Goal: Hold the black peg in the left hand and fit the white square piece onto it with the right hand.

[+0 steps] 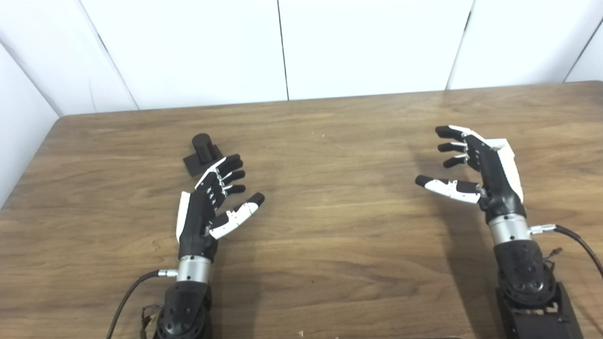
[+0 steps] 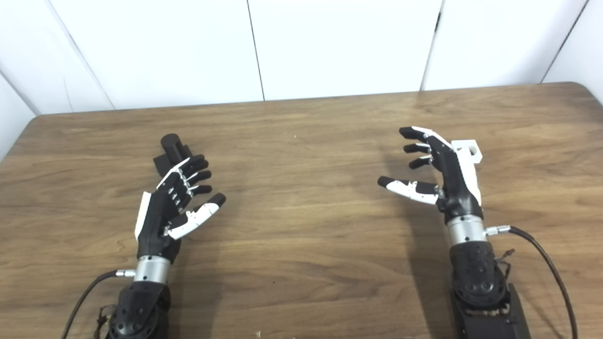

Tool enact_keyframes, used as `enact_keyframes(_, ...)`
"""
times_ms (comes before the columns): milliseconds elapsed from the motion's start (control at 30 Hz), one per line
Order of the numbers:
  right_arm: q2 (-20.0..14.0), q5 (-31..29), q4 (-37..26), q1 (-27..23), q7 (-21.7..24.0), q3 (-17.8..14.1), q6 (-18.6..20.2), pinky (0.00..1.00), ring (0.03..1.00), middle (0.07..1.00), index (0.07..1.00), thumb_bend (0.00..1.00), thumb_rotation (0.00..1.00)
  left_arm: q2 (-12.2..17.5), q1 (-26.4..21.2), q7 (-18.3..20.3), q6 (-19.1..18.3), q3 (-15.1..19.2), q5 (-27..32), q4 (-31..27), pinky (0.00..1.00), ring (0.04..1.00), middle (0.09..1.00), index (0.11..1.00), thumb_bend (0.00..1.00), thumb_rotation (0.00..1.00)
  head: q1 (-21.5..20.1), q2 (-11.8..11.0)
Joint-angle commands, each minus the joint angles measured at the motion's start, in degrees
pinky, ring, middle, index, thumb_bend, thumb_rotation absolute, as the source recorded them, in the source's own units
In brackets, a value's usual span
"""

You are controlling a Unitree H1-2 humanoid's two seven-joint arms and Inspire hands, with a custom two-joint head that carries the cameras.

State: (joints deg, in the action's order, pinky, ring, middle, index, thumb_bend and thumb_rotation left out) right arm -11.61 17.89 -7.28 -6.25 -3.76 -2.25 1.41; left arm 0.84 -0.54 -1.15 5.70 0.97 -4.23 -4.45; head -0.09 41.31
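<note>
White panels back a wooden table (image 1: 330,235) where both hands, left (image 1: 207,207) and right (image 1: 476,174), hover empty, fingers spread. Peg (image 1: 202,153) stands just beyond the left; white piece (image 2: 468,150) behind the right. Both look light and rigid; grip the peg's base.

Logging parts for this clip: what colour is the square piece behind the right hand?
White square piece, clearest in the right eye view.

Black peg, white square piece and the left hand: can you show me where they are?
black peg (image 1: 201,143): left eye view, on its upright round post.
white square piece (image 2: 470,149): right eye view, on its top face behind the right hand.
left hand (image 1: 202,214): left eye view, on the palm.
</note>
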Motion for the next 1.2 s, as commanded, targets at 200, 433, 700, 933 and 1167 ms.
enact_keyframes(200, -0.5, -0.4, -1.6, -1.1, -0.2, -0.4, -1.4, 0.54, 0.705, 0.781, 0.738, 0.67, 0.01, 0.2, -1.6, 0.2, 1.6, -0.2, 0.5, -2.1, 0.66, 0.775, 0.808, 0.778, 0.69, 0.14, 1.9, -0.1)
enact_keyframes(433, -2.3, -2.2, -1.5, -0.9, 0.8, -1.9, -1.7, 0.55, 0.699, 0.782, 0.747, 0.66, 0.0, -1.8, -1.7, -1.0, 2.3, -2.1, -1.9, -1.5, 0.65, 0.767, 0.801, 0.77, 0.71, 0.15, 15.8, -0.8)
enact_keyframes(700, -2.5, -3.4, -5.3, -0.3, 2.5, -3.8, 7.1, 0.6, 0.732, 0.797, 0.765, 0.63, 0.0, -4.4, -2.4, -2.6, 2.8, -4.5, -5.0, 0.4, 0.62, 0.783, 0.806, 0.765, 0.68, 0.1, 23.5, -2.1)
enact_keyframes(933, -2.8, -3.1, -6.8, -0.3, 2.6, -3.6, 9.6, 0.58, 0.717, 0.781, 0.752, 0.64, 0.0, -4.5, -2.3, -3.4, 1.8, -4.6, -6.7, -0.4, 0.63, 0.778, 0.798, 0.761, 0.69, 0.08, 23.1, -2.0)
enact_keyframes(1167, -2.9, -2.6, -7.2, -0.4, 2.8, -3.2, 10.0, 0.56, 0.703, 0.773, 0.748, 0.64, 0.0, -4.3, -2.5, -3.9, 1.2, -4.1, -6.8, -0.6, 0.65, 0.785, 0.793, 0.753, 0.7, 0.08, 23.3, -2.1)
